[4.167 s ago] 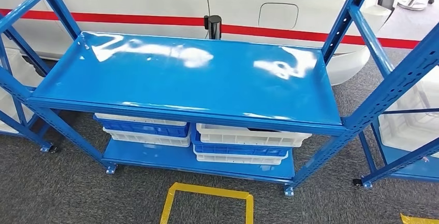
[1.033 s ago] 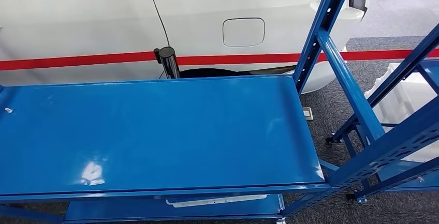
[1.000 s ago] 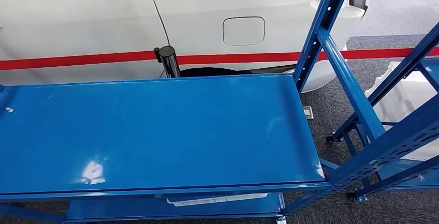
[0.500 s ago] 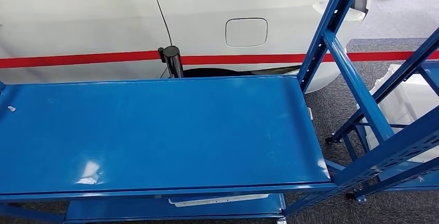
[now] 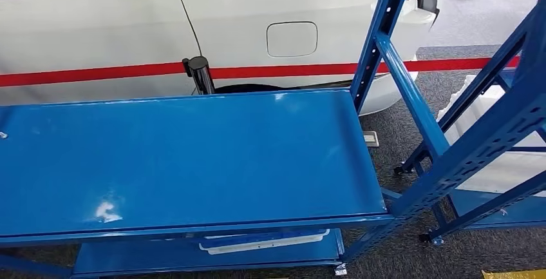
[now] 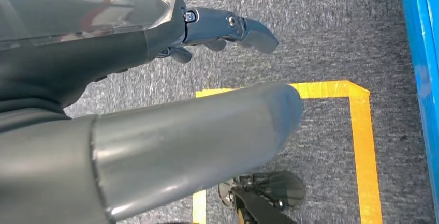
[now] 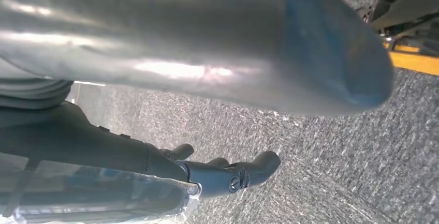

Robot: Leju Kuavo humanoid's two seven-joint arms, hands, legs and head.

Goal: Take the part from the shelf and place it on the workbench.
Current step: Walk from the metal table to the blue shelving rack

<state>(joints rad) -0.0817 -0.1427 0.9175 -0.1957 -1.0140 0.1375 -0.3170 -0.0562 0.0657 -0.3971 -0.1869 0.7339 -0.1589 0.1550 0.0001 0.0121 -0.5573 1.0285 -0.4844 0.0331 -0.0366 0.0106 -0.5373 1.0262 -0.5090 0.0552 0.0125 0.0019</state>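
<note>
The blue metal shelf [image 5: 193, 156] stands right in front of me in the head view, its glossy top board showing a few light reflections. Under its front edge peeks the rim of a white and blue bin [image 5: 264, 241] on the lower level. My left hand [image 6: 171, 131] hangs over the grey carpet, thumb and fingers [image 6: 228, 27] apart, holding nothing. My right hand [image 7: 181, 53] hangs the same way with its dark fingers [image 7: 233, 175] spread and nothing in them.
A white car behind a red barrier belt stands just behind the shelf, with a black post [image 5: 199, 73] between them. A second blue rack [image 5: 489, 131] stands at the right. Yellow floor tape [image 6: 362, 131] marks a square beneath my left hand.
The camera has come closer to the shelf and now turned slightly right; the whole scene shifts left. The lower bins are now mostly hidden by the top board. Both hands hang unchanged.
</note>
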